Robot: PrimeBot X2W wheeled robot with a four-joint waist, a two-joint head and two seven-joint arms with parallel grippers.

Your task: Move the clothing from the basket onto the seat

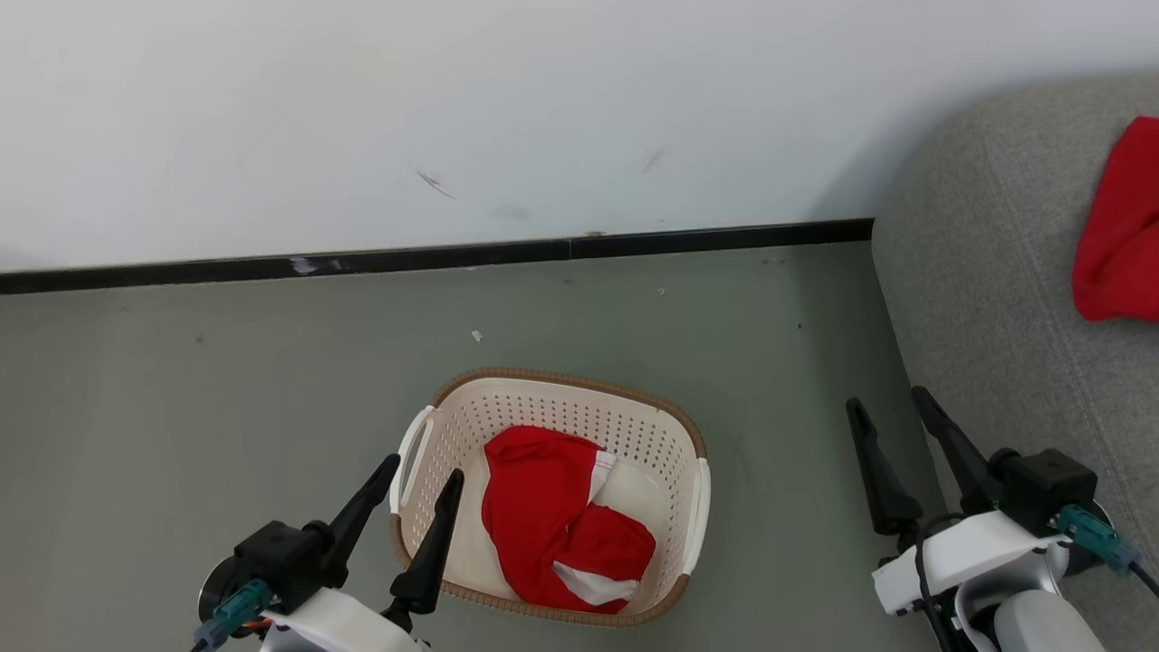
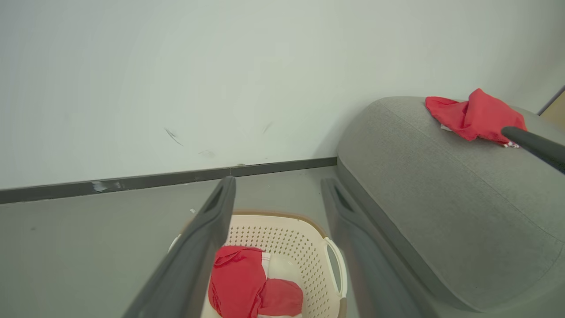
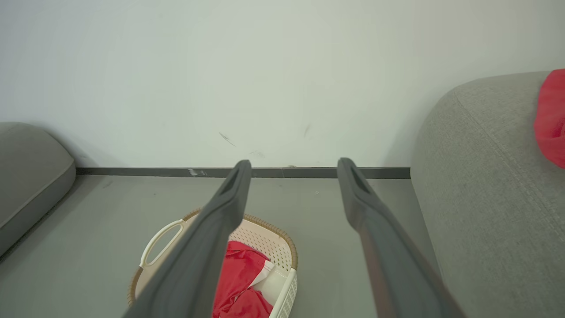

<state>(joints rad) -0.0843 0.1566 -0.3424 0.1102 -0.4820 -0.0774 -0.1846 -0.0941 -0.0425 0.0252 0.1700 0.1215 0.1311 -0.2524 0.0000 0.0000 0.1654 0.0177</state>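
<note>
The left gripper point(image 1: 424, 466) and right gripper point(image 1: 886, 397) each bear two long, tapering matt-black fingers point(image 1: 883, 480) on a boxy black mount point(image 1: 1041, 484). Glossy white wrist shells point(image 1: 960, 548), teal plug connectors point(image 1: 1091, 534) and thin black cables point(image 1: 918, 557) sit behind. The right forearm point(image 1: 1041, 627) is rounded and pale grey.

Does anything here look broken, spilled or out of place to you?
Nothing serious. The wall has a few dark scuff marks, the black skirting board has a whitish chipped patch, and a small pale scrap lies on the floor beyond the basket. The red clothing inside is crumpled, not spilled.
</note>
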